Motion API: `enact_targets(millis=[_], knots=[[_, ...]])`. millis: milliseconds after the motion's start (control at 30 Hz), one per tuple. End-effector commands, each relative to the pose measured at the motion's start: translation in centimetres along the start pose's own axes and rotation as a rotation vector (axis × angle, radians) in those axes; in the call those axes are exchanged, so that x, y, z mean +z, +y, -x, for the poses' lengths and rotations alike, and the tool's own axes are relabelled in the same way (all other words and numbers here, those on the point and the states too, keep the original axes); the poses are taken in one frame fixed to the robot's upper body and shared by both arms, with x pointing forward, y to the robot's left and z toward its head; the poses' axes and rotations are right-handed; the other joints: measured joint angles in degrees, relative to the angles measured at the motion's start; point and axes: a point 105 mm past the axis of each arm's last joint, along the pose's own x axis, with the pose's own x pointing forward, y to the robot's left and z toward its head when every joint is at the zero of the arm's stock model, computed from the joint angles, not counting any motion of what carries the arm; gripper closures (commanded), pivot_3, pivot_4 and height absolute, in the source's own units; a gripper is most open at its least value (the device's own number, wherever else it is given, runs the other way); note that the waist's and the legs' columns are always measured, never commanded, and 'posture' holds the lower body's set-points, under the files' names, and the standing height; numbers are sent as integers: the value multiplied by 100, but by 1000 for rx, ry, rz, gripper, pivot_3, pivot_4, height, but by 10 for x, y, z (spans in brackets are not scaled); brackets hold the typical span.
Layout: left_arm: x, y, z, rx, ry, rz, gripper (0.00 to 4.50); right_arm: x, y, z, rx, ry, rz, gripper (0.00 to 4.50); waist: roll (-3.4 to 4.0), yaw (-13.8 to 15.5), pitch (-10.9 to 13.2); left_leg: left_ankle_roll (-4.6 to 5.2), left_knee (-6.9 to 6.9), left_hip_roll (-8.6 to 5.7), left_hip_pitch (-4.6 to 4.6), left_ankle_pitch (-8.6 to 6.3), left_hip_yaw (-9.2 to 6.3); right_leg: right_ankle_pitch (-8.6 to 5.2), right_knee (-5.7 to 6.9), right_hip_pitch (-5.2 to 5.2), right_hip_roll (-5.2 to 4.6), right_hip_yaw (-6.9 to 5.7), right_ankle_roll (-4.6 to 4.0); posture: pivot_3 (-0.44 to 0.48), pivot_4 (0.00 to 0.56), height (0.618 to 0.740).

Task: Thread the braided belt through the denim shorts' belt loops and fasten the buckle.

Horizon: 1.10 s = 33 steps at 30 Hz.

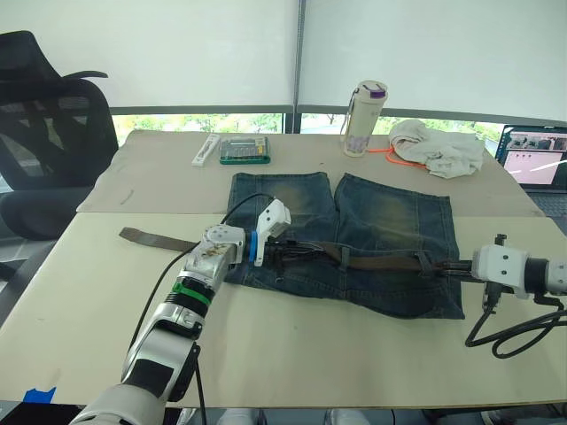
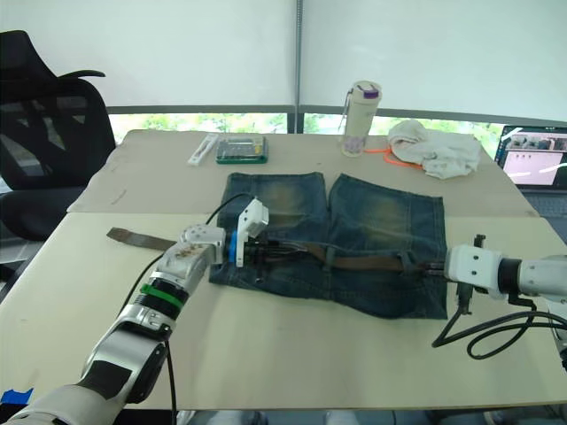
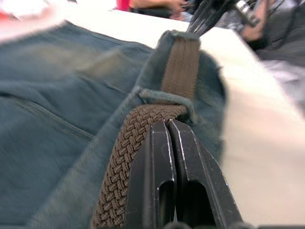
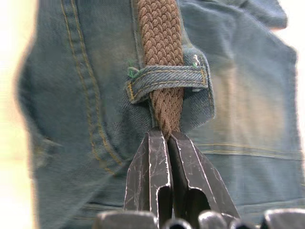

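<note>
Two claws work at opposite ends of the denim shorts [image 1: 354, 239], which lie flat on the surface [image 1: 292, 345]. The braided belt [image 1: 381, 262] runs along the waistband under the belt loops [image 4: 167, 81], its free tail [image 1: 155, 238] trailing off the shorts' left side. The left claw [image 3: 167, 138] is pressed shut beside the strap at a loop. The right claw [image 4: 167, 138] pinches the belt's tip just past another loop. A capped bottle [image 1: 363, 118] stands upright at the far edge.
</note>
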Motion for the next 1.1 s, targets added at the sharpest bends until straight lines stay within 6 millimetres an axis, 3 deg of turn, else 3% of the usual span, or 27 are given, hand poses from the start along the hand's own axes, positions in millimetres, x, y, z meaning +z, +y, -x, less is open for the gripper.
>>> enact_targets(millis=[33, 300, 467, 567, 767, 967, 1100], knots=[[3, -15, -2, -98, 16, 37, 4473, 8, 3, 14, 75, -19, -134, 4500, 0, 0, 0, 0, 1, 1, -1, 0, -2, 0, 0, 0, 0, 0, 0, 0, 150, 737], [-16, -35, -4, -213, 146, 68, 4473, 17, 27, 19, 346, -12, -442, 4500, 0, 4, 0, 5, 3, 1, -1, -3, -7, 0, 0, -2, -1, 2, -1, 0, 150, 737], [-21, -39, -4, -234, 195, 64, 4473, 21, 37, 20, 450, 24, -524, 4500, 1, 13, 0, 9, 4, 0, -5, -6, -7, 0, 1, -5, -3, 2, -2, 0, 150, 737], [-22, -38, -4, -219, 199, 62, 4473, 21, 42, 23, 501, 81, -548, 4500, 1, 8, 0, 9, 5, 0, -9, -6, -7, 0, 1, -10, -6, 2, -2, 0, 150, 737], [-7, -22, -8, -115, 106, 88, 4473, 21, 25, 25, 457, 90, -556, 4500, 1, 11, 0, 17, 9, 0, -12, -10, -8, 0, 0, -11, -8, 1, -2, 0, 150, 737], [1, -39, -3, -181, 61, 40, 4473, 24, 29, 34, 493, 112, -564, 4500, 3, 10, 1, 13, 8, 0, -19, -8, -8, 0, 0, -17, -9, 0, -2, 0, 150, 737], [-4, -51, 6, -221, 81, 6, 4473, 25, 40, 41, 551, 140, -566, 4500, 5, 6, 1, 12, 9, 2, -18, -8, -8, 0, 0, -18, -11, 0, -2, 0, 150, 737]])
